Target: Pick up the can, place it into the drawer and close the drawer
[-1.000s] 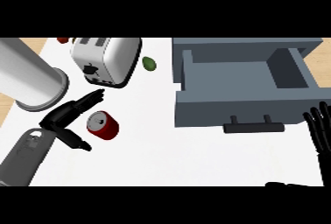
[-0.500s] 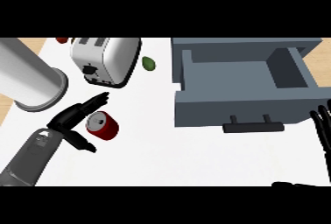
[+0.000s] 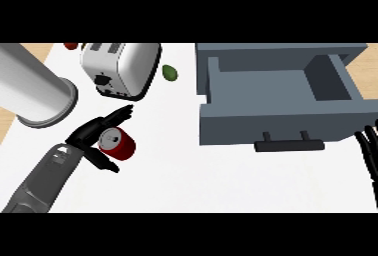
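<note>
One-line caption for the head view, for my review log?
Left hand is open beside the red can on the counter; the grey drawer stands open, right hand resting at the right edge.

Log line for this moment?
left hand: open, beside can | can: on counter | drawer: open | right hand: resting at right edge

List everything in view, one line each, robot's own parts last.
can: one, red with a silver top, on the counter's left, at the left hand
drawer: one, grey, open, dark handle facing the robot, at right
toaster: one, white and silver, upper left
cylinder: one, large, silver, far left
green item: one, small, right of the toaster
red item: one, small, top left edge, cut off
counter: one, white
left hand: black, open beside the can
right hand: black, fingers up, right edge
</note>
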You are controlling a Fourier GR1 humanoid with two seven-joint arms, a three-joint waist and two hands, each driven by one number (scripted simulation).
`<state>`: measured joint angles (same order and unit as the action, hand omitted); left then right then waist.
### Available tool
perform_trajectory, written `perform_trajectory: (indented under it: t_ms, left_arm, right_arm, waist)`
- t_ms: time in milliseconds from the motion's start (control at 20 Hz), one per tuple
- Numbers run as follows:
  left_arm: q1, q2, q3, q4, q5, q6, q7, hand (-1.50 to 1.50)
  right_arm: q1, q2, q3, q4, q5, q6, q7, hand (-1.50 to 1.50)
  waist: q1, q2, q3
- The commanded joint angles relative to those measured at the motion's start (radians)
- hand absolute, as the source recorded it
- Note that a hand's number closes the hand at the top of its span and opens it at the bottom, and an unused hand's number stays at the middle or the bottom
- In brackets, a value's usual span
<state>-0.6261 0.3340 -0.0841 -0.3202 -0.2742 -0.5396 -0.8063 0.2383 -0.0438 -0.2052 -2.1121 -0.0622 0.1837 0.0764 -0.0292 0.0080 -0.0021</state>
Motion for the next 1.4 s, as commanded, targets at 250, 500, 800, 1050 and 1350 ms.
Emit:
perform_trajectory:
  t_ms: [250,500,800,1050,1350]
  left_arm:
    - [-0.038,-0.012,-0.014,0.064,-0.011,-0.123,-0.11,-1.5]
    - [-0.008,-0.031,-0.046,0.041,-0.032,-0.114,-0.141,-1.5]
    - [-0.036,-0.08,-0.04,0.034,-0.009,-0.121,-0.114,1.5]
    - [-0.028,-0.114,-0.049,0.008,0.01,-0.15,-0.119,1.5]
    - [0.018,-0.098,-0.069,-0.055,0.036,-0.221,-0.092,1.5]
  right_arm:
    - [0.016,0.021,0.03,-0.006,0.029,0.0,-0.001,-1.5]
    - [-0.01,-0.019,-0.033,0.026,-0.03,0.028,-0.014,-1.5]
    - [0.043,0.018,0.012,-0.068,-0.019,0.014,0.046,-1.5]
    - [-0.018,-0.017,-0.047,0.012,-0.043,0.021,0.007,-1.5]
    - [0.069,0.006,-0.041,-0.097,-0.066,0.029,0.04,-1.5]
  waist:
    - [0.002,0.0,0.0]
    - [0.008,-0.001,0.001]
    - [0.006,-0.003,0.0]
    - [0.012,-0.002,0.001]
    - [0.018,-0.01,0.001]
